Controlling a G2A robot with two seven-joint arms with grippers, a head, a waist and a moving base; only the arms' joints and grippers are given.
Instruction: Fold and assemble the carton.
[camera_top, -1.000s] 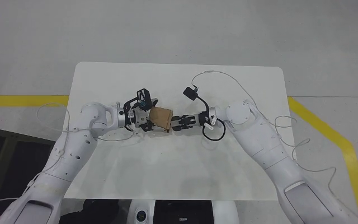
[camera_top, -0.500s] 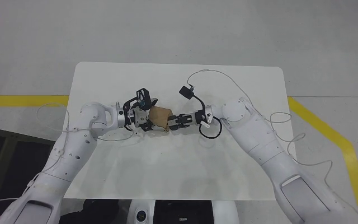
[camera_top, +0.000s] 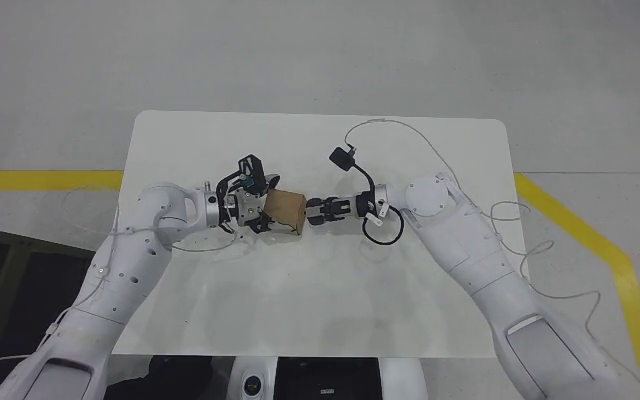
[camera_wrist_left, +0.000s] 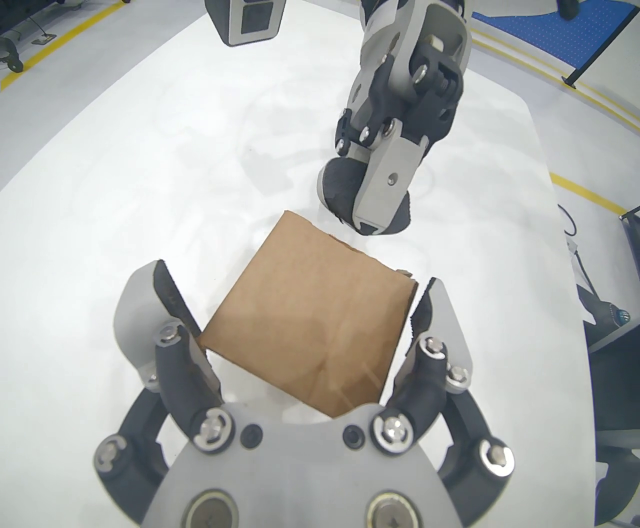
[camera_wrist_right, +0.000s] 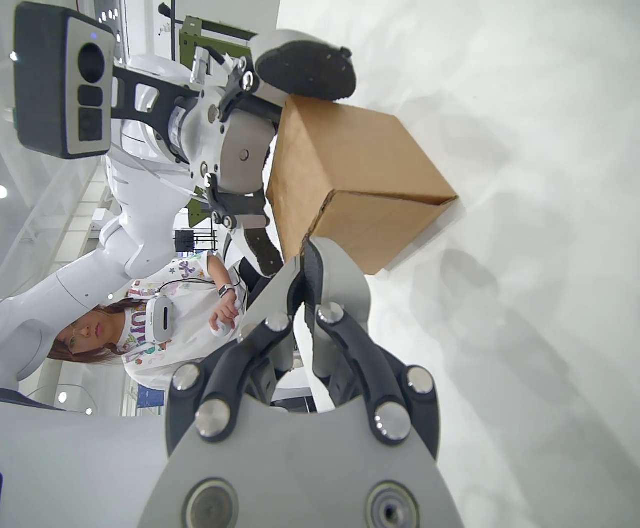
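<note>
Centrally on the white table (camera_top: 400, 300), the boxy cardboard carton (camera_top: 286, 210) sits between the left claw's wide-open fingers; the right claw (camera_wrist_right: 303, 267), pinched together, touches its right edge.

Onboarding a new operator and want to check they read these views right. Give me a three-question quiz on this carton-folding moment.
1. True or false: the brown cardboard carton lies flat and unfolded on the white table.
2. Multiple choice: the right gripper has its fingers A) spread wide, far from the carton; B) shut, tips at the carton's edge; C) open around the carton's whole width.
3. Fill in: the left gripper has its two fingers on ____ sides of the carton.

Key: 1 false, it stands as a box shape; 2 B; 3 opposite.
</note>
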